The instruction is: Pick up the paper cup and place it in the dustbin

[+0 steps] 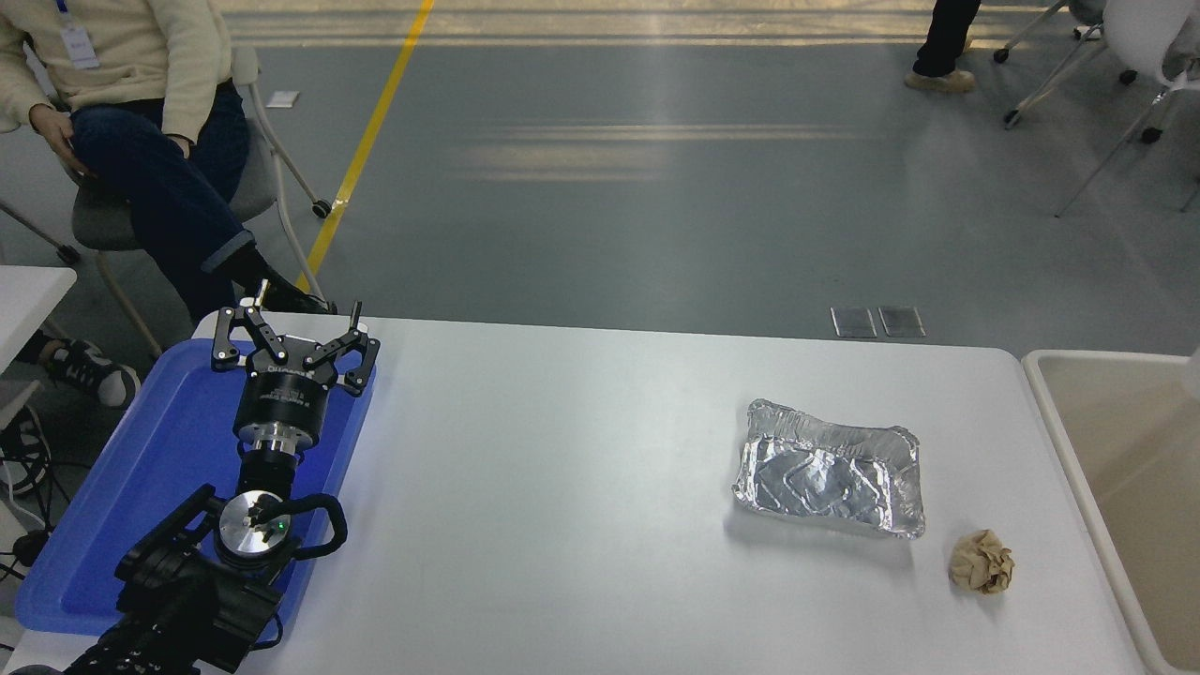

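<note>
The dustbin [1106, 357], a large beige bin with a pale rounded rim, stands at the table's right end, cut off by the picture's edge. A thin pale sliver [1194, 372] shows at the right edge above the dustbin; I cannot tell whether it is the paper cup. Apart from that, the paper cup is out of view. My right arm and its gripper are out of view too. My left gripper [291, 345] is parked at the lower left over a blue tray [141, 469], open with nothing between its fingers.
A crinkled foil tray [830, 469] lies right of the table's middle. A crumpled brown paper ball [982, 562] sits near the front right. A person sits on a chair [141, 159] beyond the far left corner.
</note>
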### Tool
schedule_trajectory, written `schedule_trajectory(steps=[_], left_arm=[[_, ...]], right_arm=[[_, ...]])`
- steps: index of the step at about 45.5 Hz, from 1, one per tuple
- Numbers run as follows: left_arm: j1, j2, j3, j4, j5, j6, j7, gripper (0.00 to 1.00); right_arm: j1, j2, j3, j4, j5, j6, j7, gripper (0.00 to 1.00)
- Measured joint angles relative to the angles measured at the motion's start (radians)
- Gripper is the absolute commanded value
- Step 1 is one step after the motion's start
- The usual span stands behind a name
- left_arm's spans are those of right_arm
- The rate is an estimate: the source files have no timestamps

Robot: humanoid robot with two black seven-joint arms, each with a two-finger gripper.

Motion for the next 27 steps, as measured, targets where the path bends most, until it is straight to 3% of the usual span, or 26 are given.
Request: schedule_trajectory(steps=[17, 27], left_arm=[[0.000, 0.000, 0.000, 0.000, 0.000, 0.000, 0.000, 1.00], [0.000, 0.000, 0.000, 0.000, 0.000, 0.000, 0.000, 1.00]], right_arm=[[-0.315, 0.028, 0.055, -0.307, 0.009, -0.022, 0.089, 0.00], [-0.492, 0.055, 0.118, -0.451, 0.050, -0.038, 0.119, 0.00]])
